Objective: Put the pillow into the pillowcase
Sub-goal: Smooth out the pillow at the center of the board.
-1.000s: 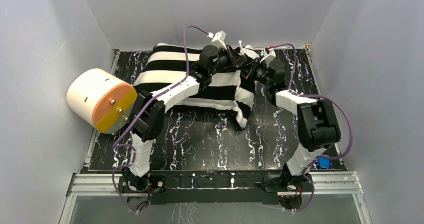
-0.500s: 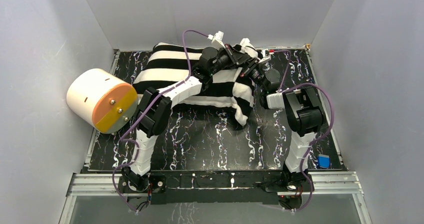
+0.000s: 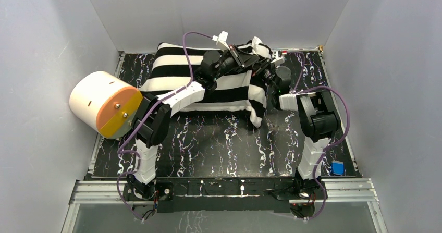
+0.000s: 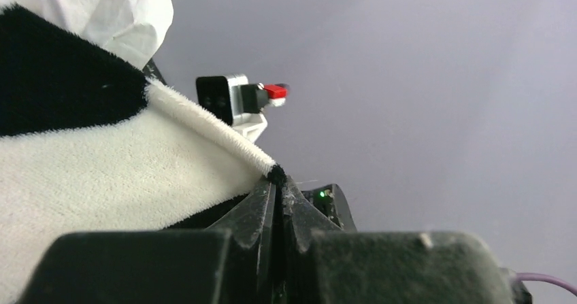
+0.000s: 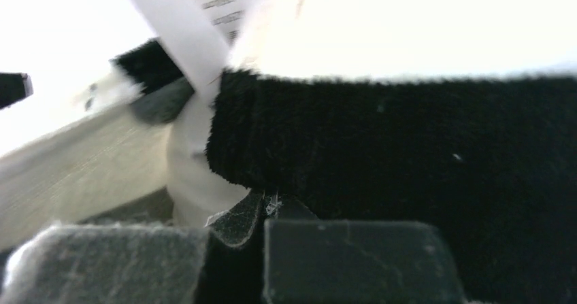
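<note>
The black and white striped pillowcase (image 3: 208,82) lies at the back of the marbled table, its right end drooping toward the front. A bit of the white pillow (image 3: 260,46) sticks out at its far right corner, and also shows as crumpled white pillow (image 4: 112,8) above the stripes. My left gripper (image 3: 247,56) is shut on the pillowcase's hem (image 4: 204,124), right at its corner. My right gripper (image 3: 266,68) is shut on a black stripe (image 5: 381,141) of the pillowcase edge, beside a white label (image 5: 180,39). Most of the pillow is hidden inside the fabric.
A cream cylinder with an orange face (image 3: 104,103) stands at the table's left edge. A small blue object (image 3: 338,168) lies at the front right corner. Grey walls enclose the table on three sides. The right arm's camera housing (image 4: 228,100) sits close to my left gripper.
Both grippers have moved slightly back with the pillowcase edge; the fabric's right end has barely shifted. The right arm's elbow has folded in toward the middle.
</note>
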